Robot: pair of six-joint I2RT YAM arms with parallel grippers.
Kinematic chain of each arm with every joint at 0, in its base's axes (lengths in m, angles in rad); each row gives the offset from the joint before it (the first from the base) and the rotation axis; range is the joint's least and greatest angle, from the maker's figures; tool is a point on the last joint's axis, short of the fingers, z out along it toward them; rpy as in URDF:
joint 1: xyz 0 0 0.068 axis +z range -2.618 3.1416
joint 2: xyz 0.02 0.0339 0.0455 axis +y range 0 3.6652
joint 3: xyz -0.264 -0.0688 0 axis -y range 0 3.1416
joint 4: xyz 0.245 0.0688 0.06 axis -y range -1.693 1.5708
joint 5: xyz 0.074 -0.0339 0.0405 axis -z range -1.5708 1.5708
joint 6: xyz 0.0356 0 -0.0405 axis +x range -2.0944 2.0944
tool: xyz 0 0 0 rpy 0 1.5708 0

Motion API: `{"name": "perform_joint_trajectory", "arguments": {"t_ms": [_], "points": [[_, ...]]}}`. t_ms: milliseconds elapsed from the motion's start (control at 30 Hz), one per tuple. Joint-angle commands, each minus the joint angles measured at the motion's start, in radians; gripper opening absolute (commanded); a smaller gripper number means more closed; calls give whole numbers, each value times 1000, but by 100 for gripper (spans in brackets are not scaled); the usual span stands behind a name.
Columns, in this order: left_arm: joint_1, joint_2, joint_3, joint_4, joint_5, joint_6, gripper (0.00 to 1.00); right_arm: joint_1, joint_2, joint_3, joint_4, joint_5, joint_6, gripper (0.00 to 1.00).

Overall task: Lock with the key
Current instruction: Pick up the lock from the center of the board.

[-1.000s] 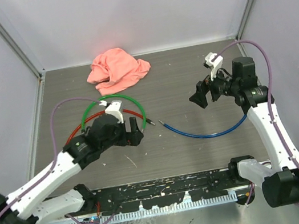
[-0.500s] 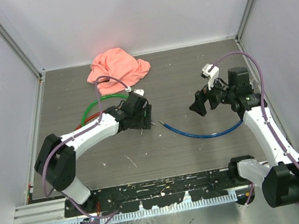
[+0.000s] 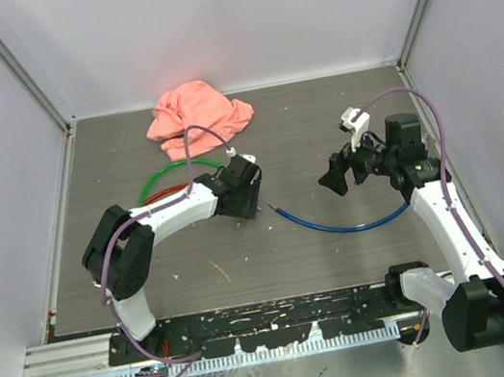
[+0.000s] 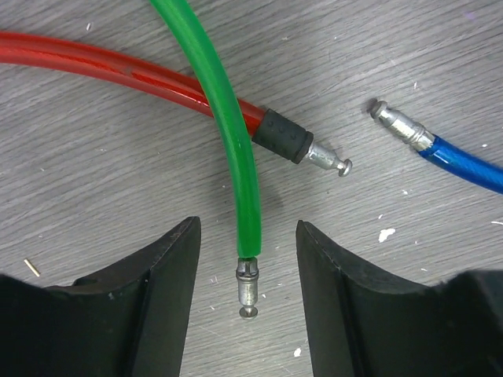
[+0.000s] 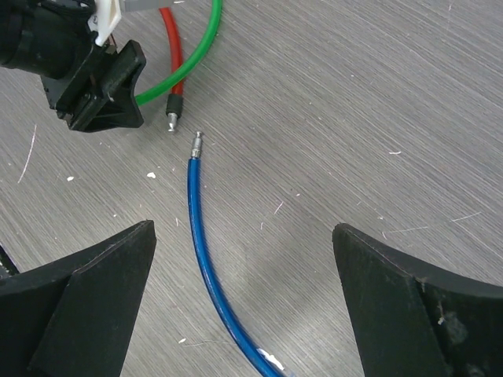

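Grey tabletop (image 3: pixel 318 118): left jaws now narrower, green cable tip (image 4: pixel 247 287) between.

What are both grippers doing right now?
Left gripper: open, astride the green cable end, not gripping it.
Right gripper: open, holding nothing.

**Q:** Left wrist view: which parts run out of frame?
**A:** The red cable (image 4: pixel 118 67) exits left, the green cable (image 4: pixel 236 157) exits at the top, and the blue cable (image 4: pixel 464 161) exits right. Only short lengths near their metal ends show. Both fingers of the left gripper (image 4: pixel 247 236) are cut by the lower edge.

**Q:** Right wrist view?
**A:** The right gripper (image 5: pixel 242 232) shows only its fingertips. The blue cable leaves at the bottom, and the red and green leave at the top.

**Q:** Top view?
**A:** The left arm (image 3: pixel 165 218) covers most of the red cable and part of the green loop. The cable ends are too small to make out, and the green end lies hidden under the left gripper.
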Motion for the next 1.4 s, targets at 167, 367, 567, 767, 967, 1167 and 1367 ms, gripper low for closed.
{"name": "perform_joint_trajectory", "arguments": {"t_ms": [167, 367, 567, 767, 967, 1167, 1367], "points": [[11, 27, 40, 14, 51, 16, 38, -5, -32, 4, 44, -36, 0, 100], [10, 5, 42, 0, 63, 23, 7, -5, -36, 3, 41, -52, 1, 100], [10, -187, 16, -45, 112, 55, 0, -5, -42, -1, 38, -153, -29, 100], [10, -412, 5, -94, 292, 117, 0, 5, -15, 64, -161, -494, -487, 100], [11, -534, 23, -93, 527, 92, 0, 52, 111, 280, -569, -611, -1140, 100], [10, -614, 20, -33, 660, 49, 0, 243, 145, 376, -413, -455, -1019, 100], [11, -618, 4, 7, 738, 4, 0, 379, 205, 423, -361, -338, -966, 90]]}}
